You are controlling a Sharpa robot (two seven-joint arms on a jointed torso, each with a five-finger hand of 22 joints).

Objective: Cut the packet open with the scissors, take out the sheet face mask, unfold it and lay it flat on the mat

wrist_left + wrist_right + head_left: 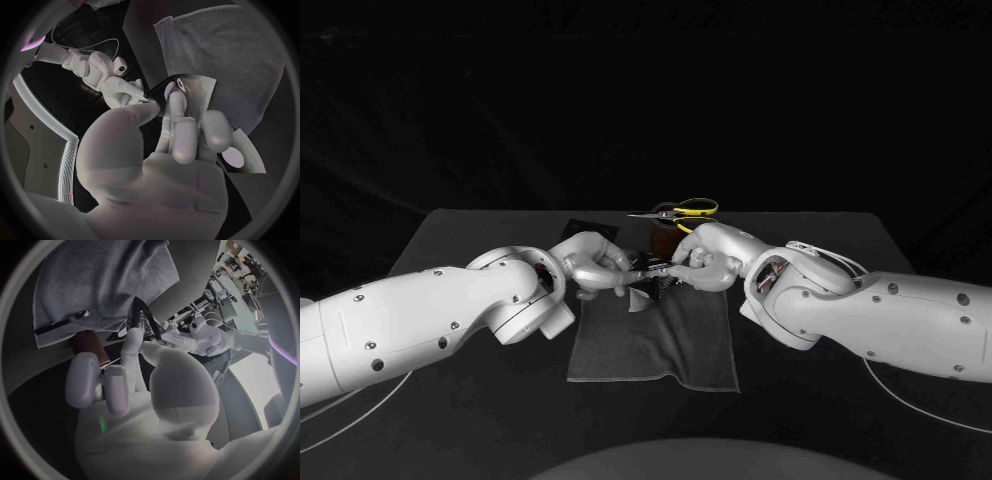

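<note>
- The black table [473, 400] stretches out in front of the robot, and both white arms reach in over it from either side.
- A grey mat [653, 350] lies flat in the middle of the table, its long side running away from the robot.
- The left hand [596, 265] hangs above the far part of the mat. Its thumb and fingers are closed on one end of the packet [653, 272].
- The right hand [704, 262] faces it from the other side, nearly fingertip to fingertip. It pinches the other end of the same packet between thumb and a finger, with its other fingers curled below.
- The packet is held up off the mat between the two hands. It is dark outside and shiny silver where the left wrist view catches it.
- A pale silvery piece shows just under the left hand's fingers; I cannot tell whether it belongs to the packet.
- The scissors [682, 209], with yellow handles, lie on top of a reddish-brown block beyond the far end of the mat, blades pointing toward the robot's left, well apart from both hands.
- The small reddish-brown block [658, 238] stands beneath the scissors.
</note>
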